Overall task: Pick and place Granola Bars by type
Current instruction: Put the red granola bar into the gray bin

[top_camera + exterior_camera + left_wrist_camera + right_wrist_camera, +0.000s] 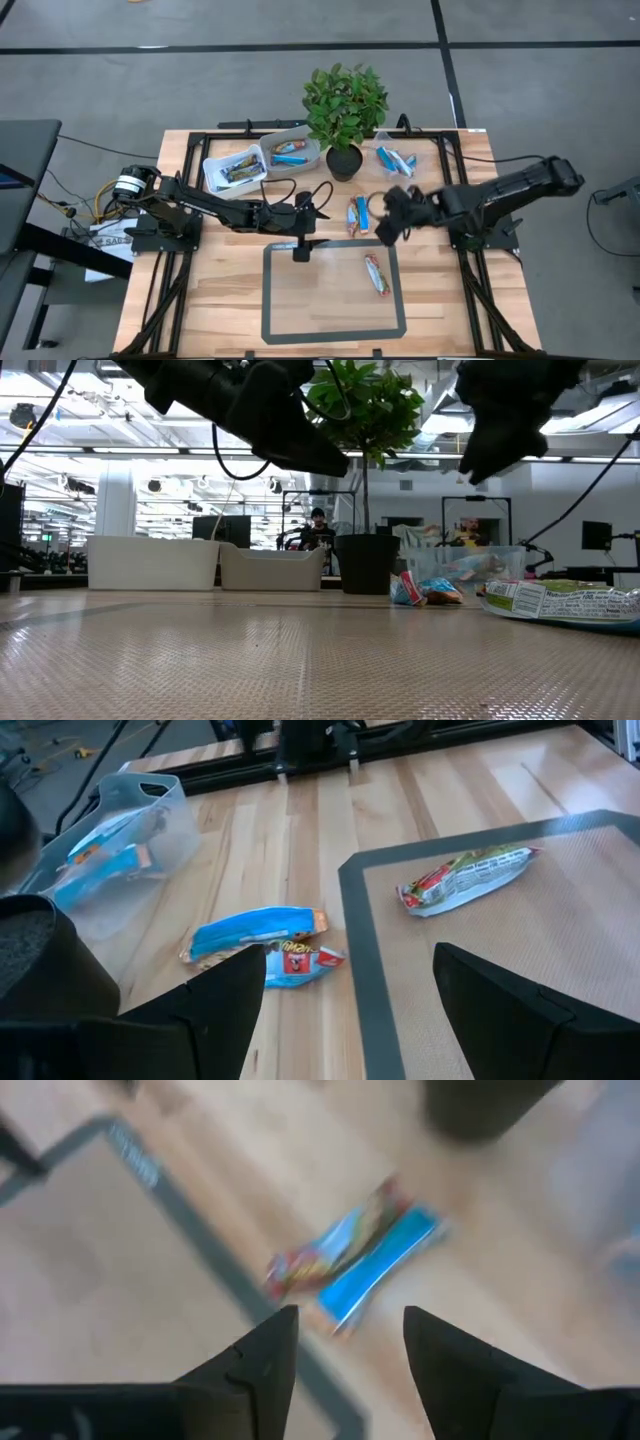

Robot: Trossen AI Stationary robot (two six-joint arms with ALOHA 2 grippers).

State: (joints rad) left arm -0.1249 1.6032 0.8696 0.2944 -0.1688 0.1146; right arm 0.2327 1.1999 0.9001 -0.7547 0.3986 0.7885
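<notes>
Two dark arms reach toward the middle of the light wooden table (200, 320) in the high view. The left gripper (301, 250) hangs over the far edge of the grey-bordered mat (335, 330); the right gripper (385, 228) hangs beside two blue-and-white wrapped granola bars (357, 215) lying just off the mat. One green-and-red wrapped bar (376, 273) lies on the mat. Two white tubs (262, 160) hold more bars beside a potted green plant (345, 105).

Low view: both grippers hang above the table, touching nothing.

Left wrist view: the left gripper's fingers (230, 990) stand wide apart, holding nothing.

Right wrist view: the right gripper's fingers (265, 1355) are spread above the blue pair, holding nothing.
</notes>
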